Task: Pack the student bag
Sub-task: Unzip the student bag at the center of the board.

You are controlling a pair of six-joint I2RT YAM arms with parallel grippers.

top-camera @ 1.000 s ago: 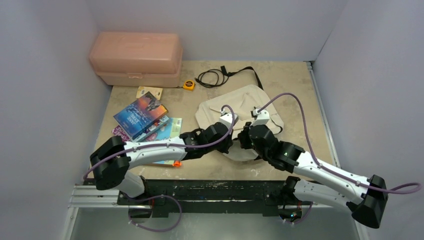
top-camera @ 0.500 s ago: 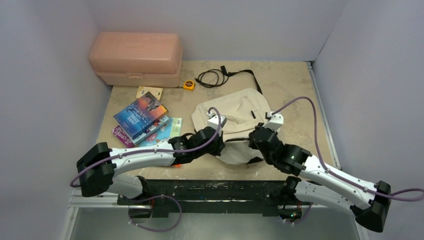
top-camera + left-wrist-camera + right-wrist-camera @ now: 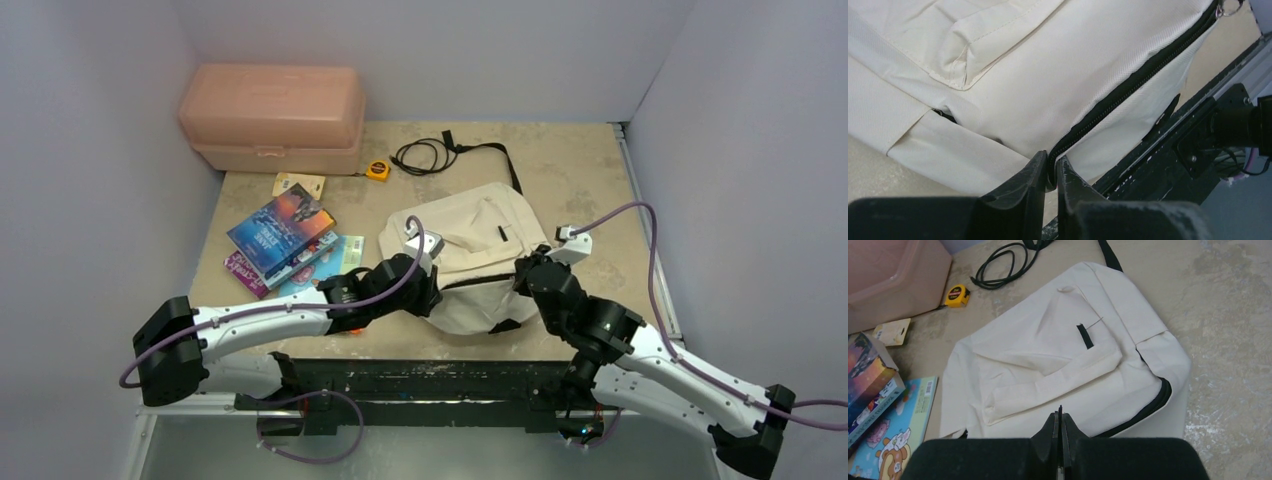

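The left pincer (image 3: pixel 1050 172) is pressed together on the student bag (image 3: pixel 468 228), at the near-left end of its black zipper (image 3: pixel 1130 87). The bag lies mid-bench (image 3: pixel 590 165), its long axis running roughly six to twelve o'clock. From that pinch the zipper runs toward three o'clock in the top view. Its ring pull (image 3: pixel 1231 6) sits at the far end, probably nearer the right arm. The right pincer (image 3: pixel 1060 422) is pressed shut over the bag's near-right edge; whether it traps fabric cannot be told.
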